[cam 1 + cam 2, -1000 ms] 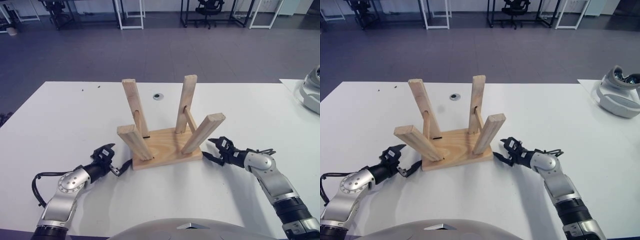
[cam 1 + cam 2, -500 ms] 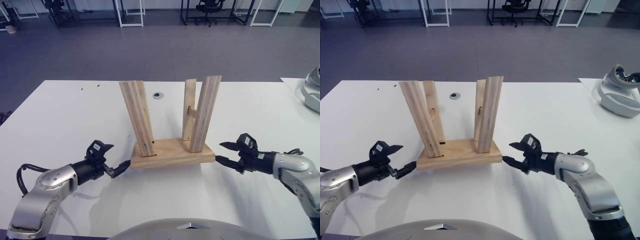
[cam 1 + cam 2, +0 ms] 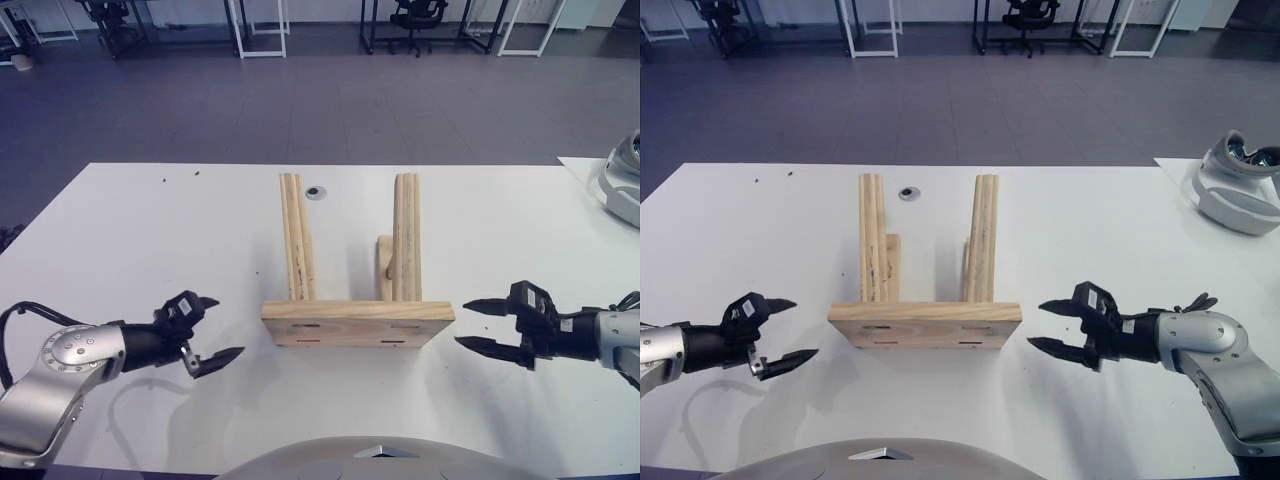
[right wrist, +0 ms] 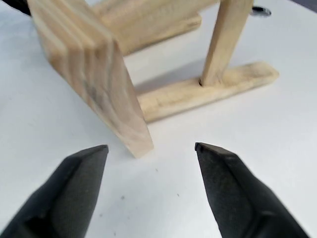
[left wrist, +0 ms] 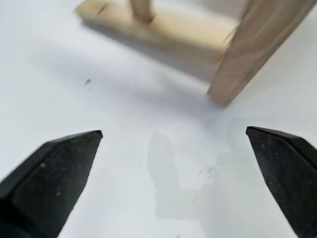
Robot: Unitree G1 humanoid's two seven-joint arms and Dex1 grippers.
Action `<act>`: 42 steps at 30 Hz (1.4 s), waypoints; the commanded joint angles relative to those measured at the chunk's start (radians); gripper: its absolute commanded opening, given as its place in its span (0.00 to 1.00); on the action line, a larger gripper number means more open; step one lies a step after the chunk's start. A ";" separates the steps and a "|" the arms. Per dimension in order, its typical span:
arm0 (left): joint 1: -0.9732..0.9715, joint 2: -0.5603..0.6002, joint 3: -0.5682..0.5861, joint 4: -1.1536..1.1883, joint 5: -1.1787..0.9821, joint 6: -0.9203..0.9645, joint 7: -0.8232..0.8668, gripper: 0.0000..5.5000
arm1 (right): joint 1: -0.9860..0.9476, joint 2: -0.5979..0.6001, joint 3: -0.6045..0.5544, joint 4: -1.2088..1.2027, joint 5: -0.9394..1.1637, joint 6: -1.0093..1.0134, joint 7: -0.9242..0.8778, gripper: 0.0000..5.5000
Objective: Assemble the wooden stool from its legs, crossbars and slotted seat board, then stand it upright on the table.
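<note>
Tipped from legs-up onto its side since a moment ago, the assembled wooden stool (image 3: 357, 322) lies mid-table (image 3: 130, 230), legs (image 3: 297, 240) pointing away, while the left gripper (image 3: 225, 326) and right gripper (image 3: 463, 323) flank it, clear of the wood, both open and empty (probably let go to regrip for the final righting).

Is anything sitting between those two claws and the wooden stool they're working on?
Nothing visible does. The open left gripper and the open right gripper flank the two ends of the stool's seat board, each apart from it, with just the table surface between.
</note>
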 commanded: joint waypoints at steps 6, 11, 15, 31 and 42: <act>-0.271 -0.028 -0.189 0.017 -0.117 -0.042 -0.241 0.98 | -0.219 0.079 0.199 0.027 0.027 -0.087 0.084 0.60; -0.364 -0.072 -0.298 0.048 -0.085 -0.058 -0.261 0.87 | -0.286 0.095 0.319 0.082 -0.032 -0.141 0.120 0.54; -0.356 -0.056 -0.296 0.041 -0.086 -0.064 -0.280 0.75 | -0.319 0.102 0.338 0.104 -0.045 -0.173 0.131 0.40; -0.395 -0.069 -0.330 0.052 -0.095 -0.115 -0.351 0.28 | -0.409 0.126 0.348 0.174 -0.033 -0.234 0.175 0.26; -0.957 -0.024 -0.078 0.089 -0.825 0.456 -0.368 0.25 | -0.965 0.059 0.177 0.152 0.614 0.447 0.302 0.26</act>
